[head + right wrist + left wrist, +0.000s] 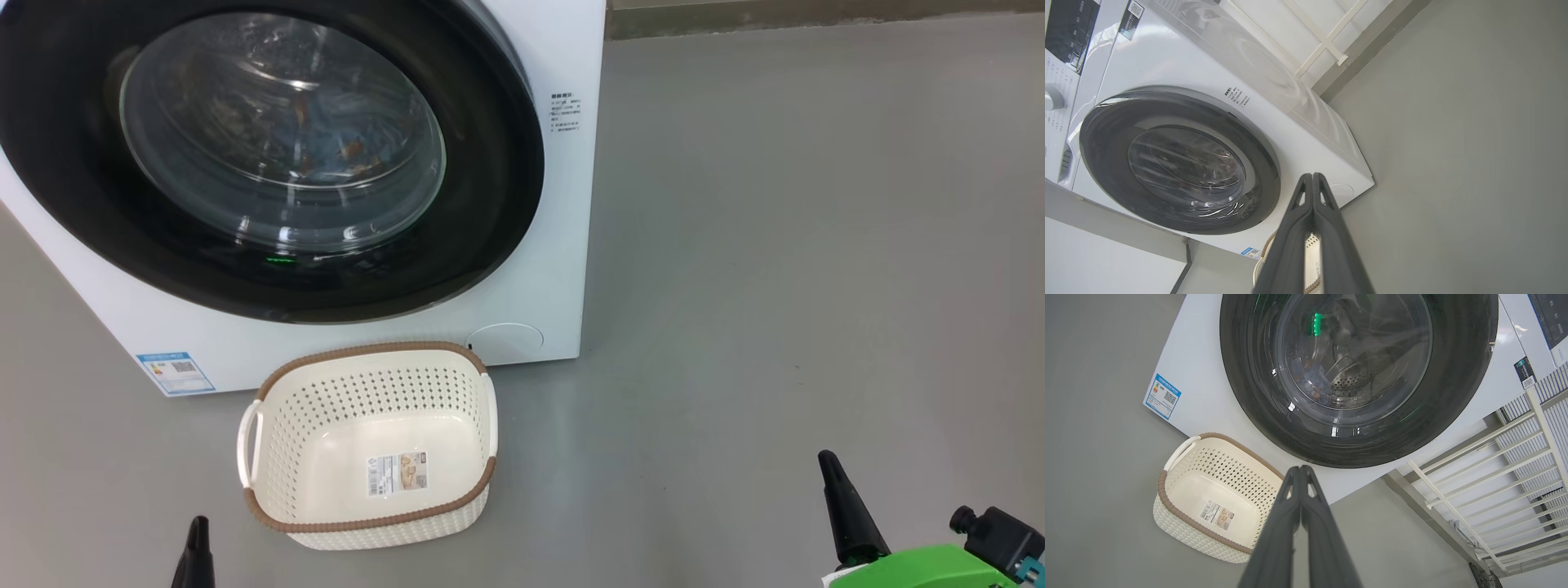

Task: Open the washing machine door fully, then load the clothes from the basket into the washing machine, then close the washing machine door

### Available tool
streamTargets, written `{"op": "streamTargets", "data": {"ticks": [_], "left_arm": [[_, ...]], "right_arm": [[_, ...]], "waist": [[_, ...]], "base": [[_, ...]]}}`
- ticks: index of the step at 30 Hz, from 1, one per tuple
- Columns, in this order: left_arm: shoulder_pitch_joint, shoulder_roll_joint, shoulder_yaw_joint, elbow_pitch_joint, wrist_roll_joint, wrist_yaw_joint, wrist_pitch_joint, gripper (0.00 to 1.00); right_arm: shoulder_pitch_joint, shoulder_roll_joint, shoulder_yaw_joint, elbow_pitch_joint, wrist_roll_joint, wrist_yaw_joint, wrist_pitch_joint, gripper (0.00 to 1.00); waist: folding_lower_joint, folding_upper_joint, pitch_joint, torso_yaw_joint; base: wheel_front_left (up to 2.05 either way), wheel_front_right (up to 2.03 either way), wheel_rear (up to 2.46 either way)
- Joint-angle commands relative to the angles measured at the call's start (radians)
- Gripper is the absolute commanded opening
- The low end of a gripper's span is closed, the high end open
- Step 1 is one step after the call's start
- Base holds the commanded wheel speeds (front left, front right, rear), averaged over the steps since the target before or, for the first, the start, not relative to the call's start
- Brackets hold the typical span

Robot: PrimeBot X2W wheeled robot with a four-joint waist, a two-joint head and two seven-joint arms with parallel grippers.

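Door (pixel 261 155) of washing machine (pixel 563 269), seated flush, clothes (pixel 343 151) behind its glass, basket (pixel 367 349) empty in front; left gripper (pixel 1300 473) and right gripper (pixel 1312 179), fingers pressed together, well clear; closure probably best confirmed by firm push on black rim.

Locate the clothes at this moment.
In the head view, upper left, the clothes lie inside the washing machine, behind the glass of its closed door, beyond the empty basket.

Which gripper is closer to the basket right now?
Left. The left gripper sits just off the basket near its front-left corner; the right gripper is well away to its right.
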Motion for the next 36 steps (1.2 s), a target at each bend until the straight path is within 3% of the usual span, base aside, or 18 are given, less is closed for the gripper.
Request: {"op": "streamTargets", "data": {"ticks": [1, 36], "left_arm": [[-0.048, 0.015, 0.022, -0.015, -0.03, -0.001, 0.007, 0.0], [-0.127, 0.009, 0.045, 0.025, -0.403, -0.002, 0.104, 0.0]], "right_arm": [[-0.049, -0.011, 0.005, -0.02, 0.037, -0.001, 0.005, 0.0], [-0.087, -0.013, -0.03, 0.0, 0.417, -0.002, 0.104, 0.0]], "waist": [[-0.0001, 0.0, 0.0, 0.0], [-0.0001, 0.0, -0.006, -0.003]], "base": [[0.0, 0.0, 0.0], [0.0, 0.0, 0.0]]}}
